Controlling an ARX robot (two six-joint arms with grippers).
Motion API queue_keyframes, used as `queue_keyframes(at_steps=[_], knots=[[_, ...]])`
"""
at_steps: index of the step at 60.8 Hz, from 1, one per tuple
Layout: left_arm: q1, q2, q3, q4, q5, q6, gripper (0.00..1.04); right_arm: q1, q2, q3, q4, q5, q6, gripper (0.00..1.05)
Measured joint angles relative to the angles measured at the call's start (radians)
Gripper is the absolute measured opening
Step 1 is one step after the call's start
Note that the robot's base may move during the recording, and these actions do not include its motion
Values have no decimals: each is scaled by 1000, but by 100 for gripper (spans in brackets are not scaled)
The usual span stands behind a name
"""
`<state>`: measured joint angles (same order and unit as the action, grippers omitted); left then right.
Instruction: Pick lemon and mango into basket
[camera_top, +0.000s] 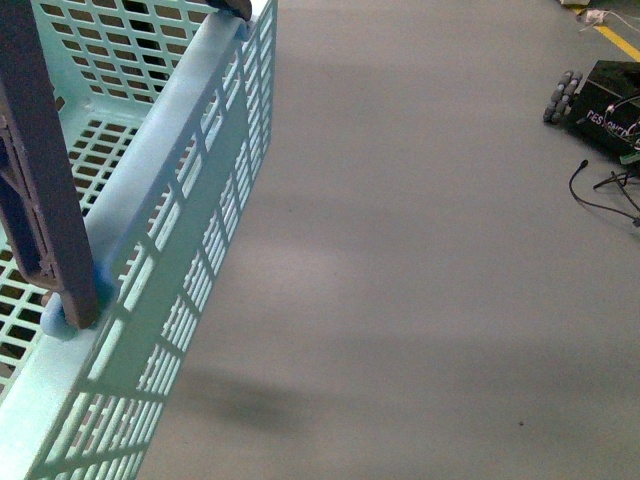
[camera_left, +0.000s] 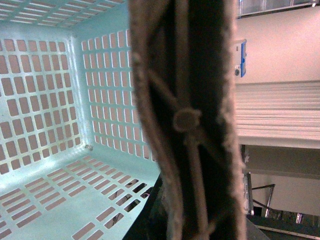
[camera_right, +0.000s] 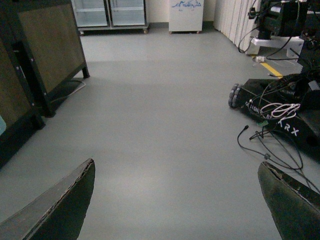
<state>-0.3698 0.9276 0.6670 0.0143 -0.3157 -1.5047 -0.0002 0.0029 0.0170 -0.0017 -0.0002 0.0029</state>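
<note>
Front view gives me the basket filling the 9 o'clock side of the frame. Its light turquoise lattice wall runs from 7 o'clock up to 12 o'clock, and its brown ribbed handle stands at the 9 o'clock edge, pivoted on the rim. Bare grey floor takes the rest, with a soft shadow at 6 o'clock just beside the basket wall. At 2 o'clock a black wheeled base sits with loose cables beside it, well apart from the basket.

Left wrist view looks into the basket's slotted walls and floor. The handle is so close to the lens that it blurs, and I cannot tell whether the left gripper is clenched or released.

Right wrist view shows the right gripper released and holding nothing, its two dark fingers spread wide with only floor between them. Beyond it I see the wheeled base, dark cabinets and glass-door coolers by the far wall.
</note>
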Motion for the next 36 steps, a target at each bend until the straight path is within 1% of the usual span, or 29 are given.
queue_keyframes(at_steps=[36], knots=[[0, 0, 0, 0, 0, 0, 5, 0, 0, 0, 0, 0, 0, 96]])
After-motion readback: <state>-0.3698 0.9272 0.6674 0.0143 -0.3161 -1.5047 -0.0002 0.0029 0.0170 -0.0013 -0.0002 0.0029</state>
